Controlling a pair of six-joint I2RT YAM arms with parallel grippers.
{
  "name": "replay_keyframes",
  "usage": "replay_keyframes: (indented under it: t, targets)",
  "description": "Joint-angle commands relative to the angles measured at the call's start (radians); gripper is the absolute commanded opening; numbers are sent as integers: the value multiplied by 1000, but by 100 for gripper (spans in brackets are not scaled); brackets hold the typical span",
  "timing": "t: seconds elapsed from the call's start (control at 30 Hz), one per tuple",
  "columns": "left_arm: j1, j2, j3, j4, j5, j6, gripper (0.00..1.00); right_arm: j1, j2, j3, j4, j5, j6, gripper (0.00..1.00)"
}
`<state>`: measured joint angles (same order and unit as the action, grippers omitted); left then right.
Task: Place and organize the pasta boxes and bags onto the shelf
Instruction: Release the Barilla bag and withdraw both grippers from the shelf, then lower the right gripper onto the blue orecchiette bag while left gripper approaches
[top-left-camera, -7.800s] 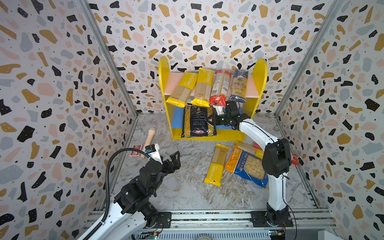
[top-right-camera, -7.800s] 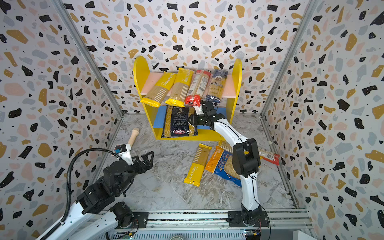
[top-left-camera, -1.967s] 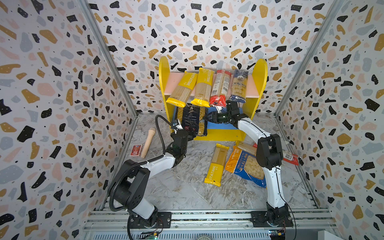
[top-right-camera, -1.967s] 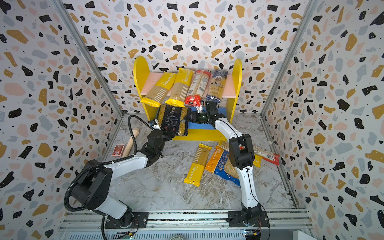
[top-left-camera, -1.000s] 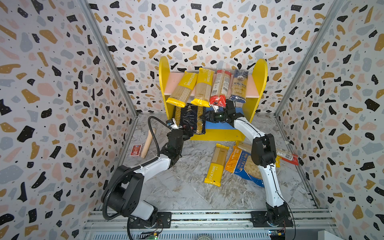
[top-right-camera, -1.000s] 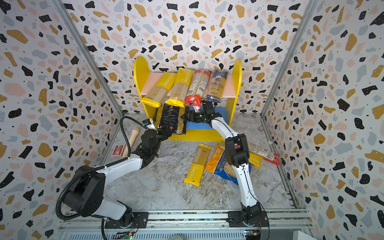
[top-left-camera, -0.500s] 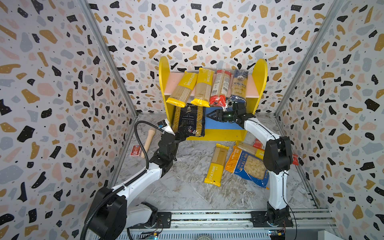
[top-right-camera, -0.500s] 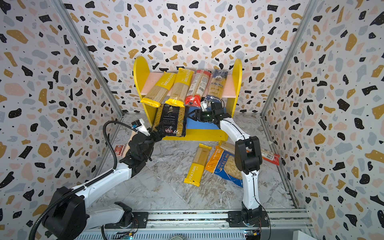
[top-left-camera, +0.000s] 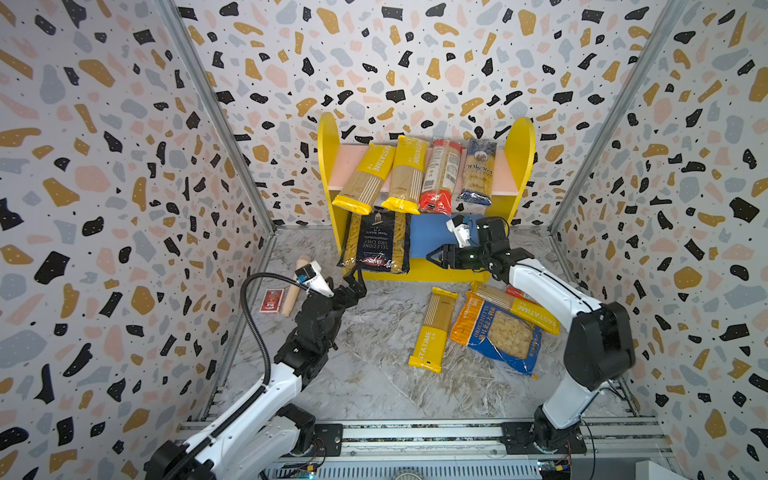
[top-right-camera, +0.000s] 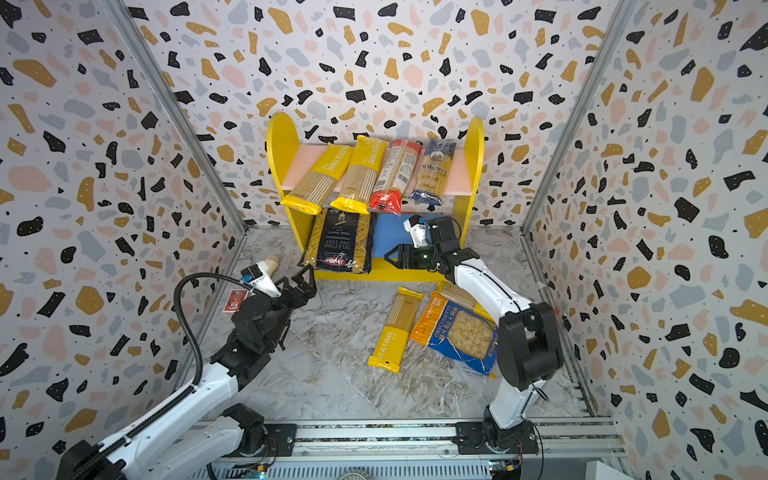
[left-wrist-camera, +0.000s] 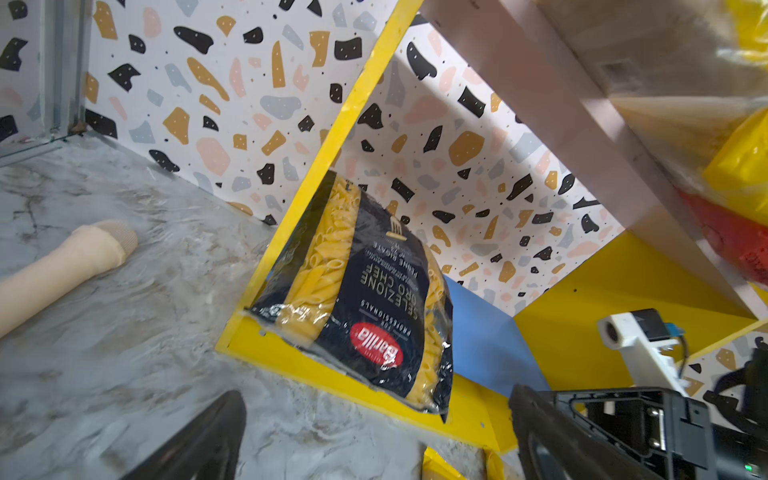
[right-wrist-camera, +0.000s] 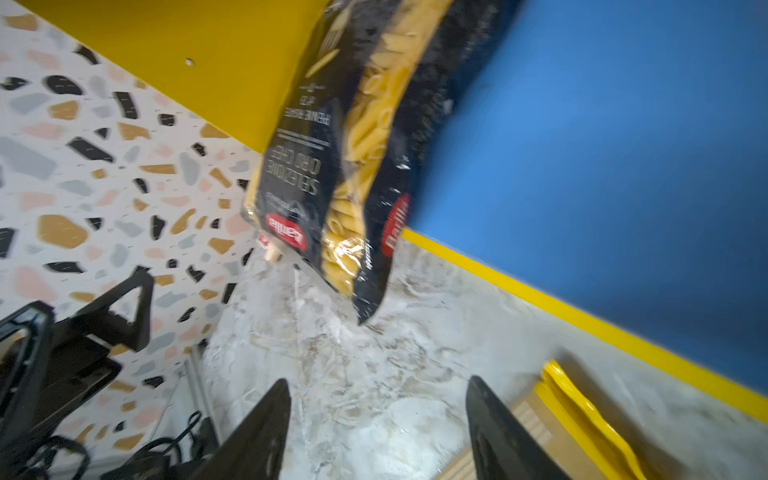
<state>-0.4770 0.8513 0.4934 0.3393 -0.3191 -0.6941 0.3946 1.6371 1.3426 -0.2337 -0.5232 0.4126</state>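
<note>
Robot test cell in a lab, dressed as a mock shop. Terrazzo-print panels (top-left-camera: 104, 166) closed off the left, right and far sides, joined by bare metal posts (top-left-camera: 218, 120). The floor (top-left-camera: 374, 386) was marble-look film. A left arm (top-left-camera: 266, 395) and right arm (top-left-camera: 548, 291) were mounted on a near rail (top-left-camera: 415, 434), with a cable (top-left-camera: 253, 324) exposed. A toy-coloured shelf (top-left-camera: 521, 158) of pasta packs (top-left-camera: 405, 174) stood at the far wall.

Shelf (top-left-camera: 524, 158) stands at back wall, centre. Upper board (top-left-camera: 505, 174) carries 4 packs side by side, L to R: PASTATIME pack (top-left-camera: 365, 174), 2nd PASTATIME pack (top-left-camera: 409, 172), spaghetti pack (top-left-camera: 442, 174), ankara pack (top-left-camera: 478, 172); front ends overhang the edge. Barilla penne bag (top-left-camera: 376, 243) sits on lower board (top-left-camera: 428, 237), far L, against the side panel (top-left-camera: 328, 145), bottom past the base strip (top-left-camera: 457, 274). On floor (top-left-camera: 374, 374) in front, R of centre: 3rd PASTATIME pack (top-left-camera: 432, 328), orecchiette bag (top-left-camera: 498, 336) just R of it, 4th PASTATIME pack (top-left-camera: 528, 309) across the bag's rear edge. L of shelf: wooden stick (top-left-camera: 295, 286), card box (top-left-camera: 271, 300) just L of it.
</note>
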Motion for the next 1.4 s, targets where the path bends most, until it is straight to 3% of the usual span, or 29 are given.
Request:
replay_keyframes:
  t: [0.0, 0.23, 0.33, 0.53, 0.77, 1.1, 1.37]
  targets:
    - [-38, -47, -29, -118, 15, -32, 100, -1, -140, -93, -142, 303, -38, 75]
    - [-208, -41, -57, -197, 17, -65, 100, -129, -361, -373, -211, 458, 41, 78]
    - [-250, -39, -57, -217, 11, -59, 100, -209, -432, -471, -233, 454, 92, 78]
    - [-261, -3, -46, -222, 75, -39, 100, -272, -559, -592, -323, 546, 205, 79]
    - [-272, 198, 82, -157, 160, 11, 100, -428, -664, -727, -354, 472, 242, 79]
    - [-273, 436, 275, -100, 248, 39, 100, -448, -662, -771, -396, 476, 319, 79]
    - [-272, 463, 277, -105, 259, 53, 100, -448, -657, -820, -386, 509, 386, 80]
